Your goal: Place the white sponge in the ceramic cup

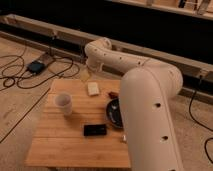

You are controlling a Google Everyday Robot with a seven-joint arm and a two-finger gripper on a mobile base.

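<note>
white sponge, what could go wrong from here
The claw hangs just beyond the white sponge, not squarely over it; coming down off-centre could shove it instead of gripping it. The ceramic cup stands loose, its mouth little wider than the sponge, so a skewed drop could catch the rim or tip it.

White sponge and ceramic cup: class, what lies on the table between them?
Nothing: bare table separates sponge and cup in the camera view. The gripper hangs over the far edge, behind the sponge.
</note>
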